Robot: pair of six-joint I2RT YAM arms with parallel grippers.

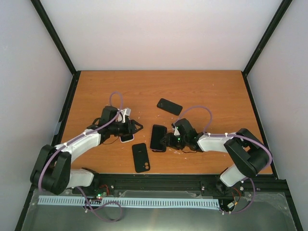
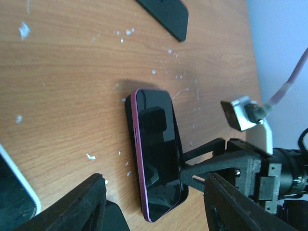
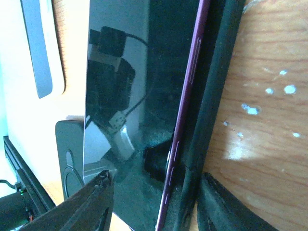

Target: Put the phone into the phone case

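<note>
The phone [image 1: 158, 138], with a dark screen and purple sides, lies screen up in a black phone case [image 2: 180, 142] at mid table. In the left wrist view its left purple side [image 2: 136, 144] stands proud of the case wall. My right gripper [image 1: 167, 140] reaches it from the right, rolled on its side. One finger [image 3: 94, 202] hovers over the screen [image 3: 139, 96] and the other [image 3: 226, 209] sits low by the case's outer wall [image 3: 216, 96]. The jaws are apart. My left gripper [image 1: 138, 127] stands open just left of the phone, holding nothing.
A loose black case [image 1: 169, 106] lies beyond the phone and another [image 1: 141, 157] lies nearer the front edge. A white-edged phone [image 1: 126, 138] lies under my left gripper. White flecks dot the wood around the phone. The black rail [image 1: 159, 183] runs along the near edge.
</note>
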